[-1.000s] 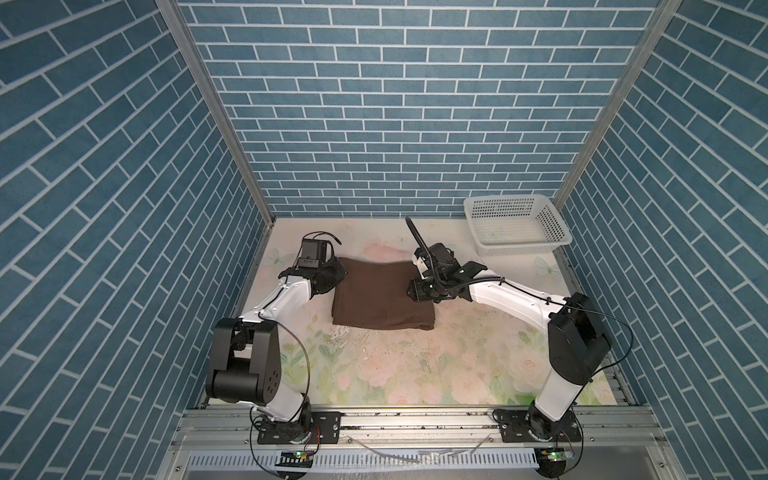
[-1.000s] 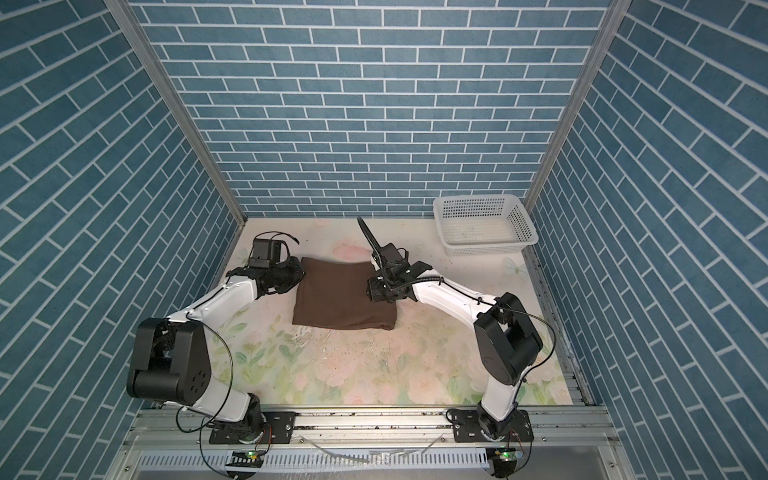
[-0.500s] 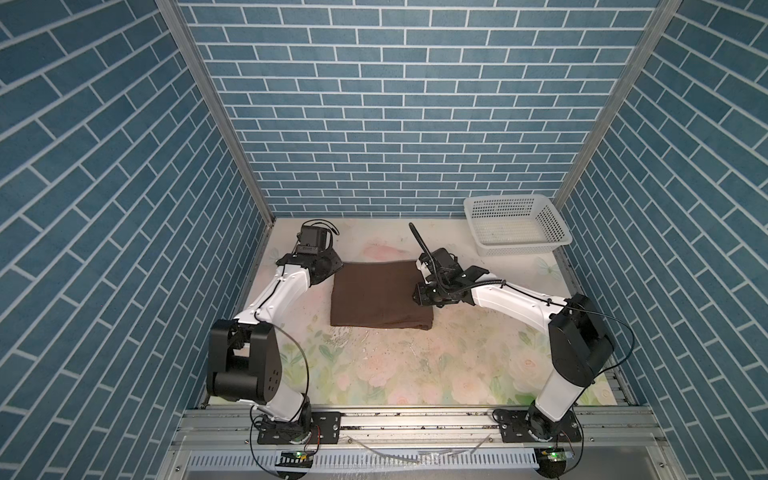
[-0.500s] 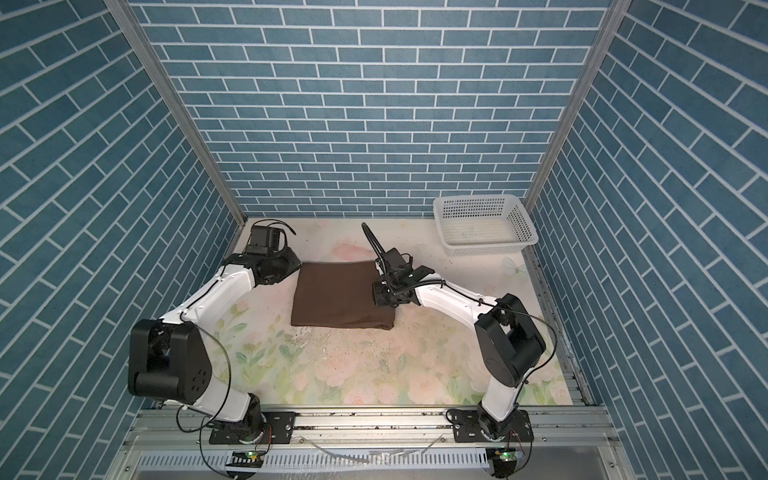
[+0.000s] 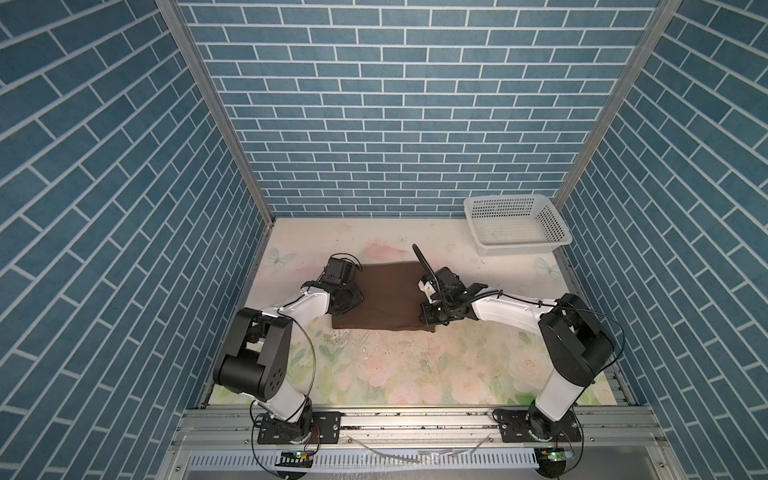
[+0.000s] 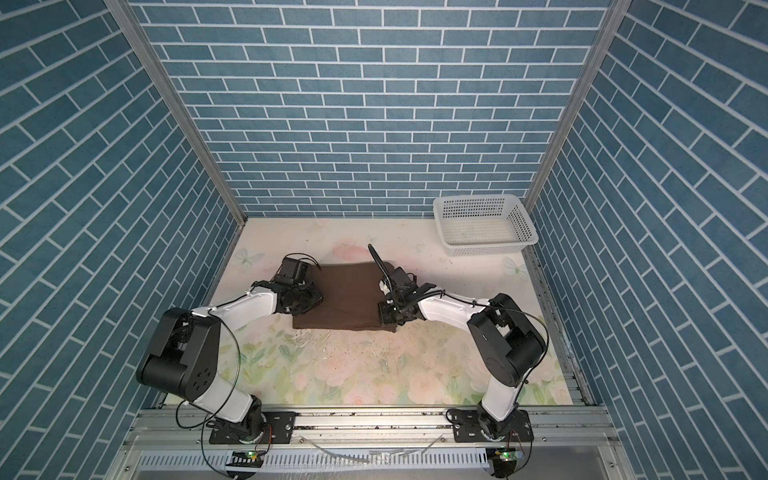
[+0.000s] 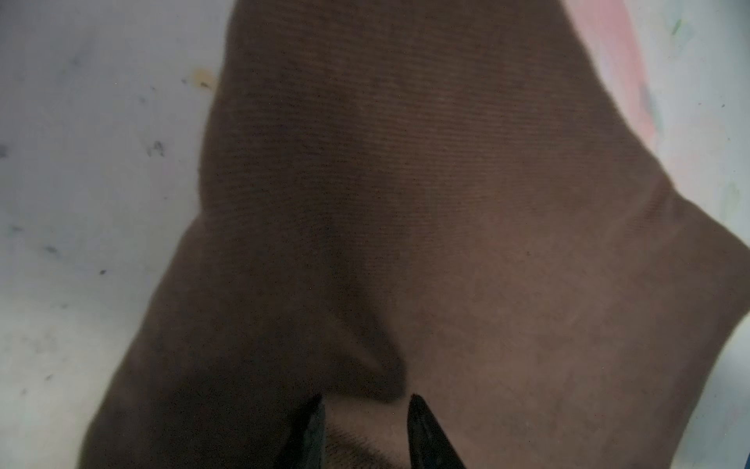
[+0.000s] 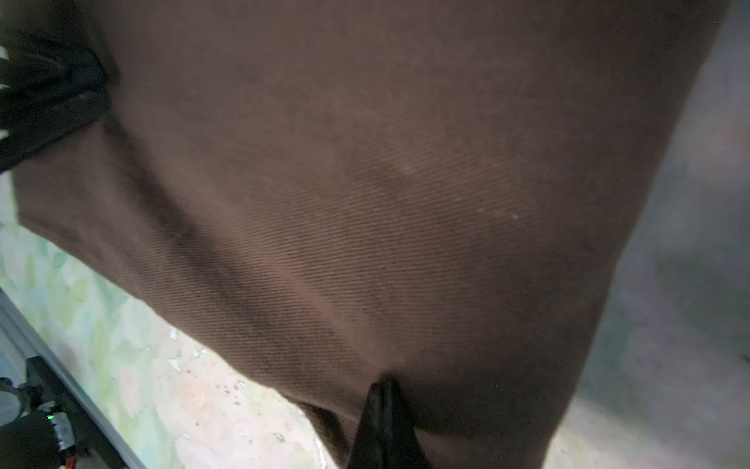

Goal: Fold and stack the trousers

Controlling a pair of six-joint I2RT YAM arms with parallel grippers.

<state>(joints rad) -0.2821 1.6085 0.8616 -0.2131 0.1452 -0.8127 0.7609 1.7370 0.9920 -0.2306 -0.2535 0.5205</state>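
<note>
My left arm [image 5: 299,307] and right arm [image 5: 507,313] both reach in low toward the middle, wrists tipped down. My left gripper [image 7: 365,400] has its two fingers a little apart, tips pointing down. My right gripper [image 8: 385,385] is squeezed tight, its fingers pressed together, pinching the edge of the trousers [image 8: 365,203].

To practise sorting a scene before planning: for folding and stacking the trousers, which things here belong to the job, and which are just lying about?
Belongs to the job:
trousers
left gripper
right gripper, shut on their edge

Just lying about:
white basket, far right corner
floral table
</note>
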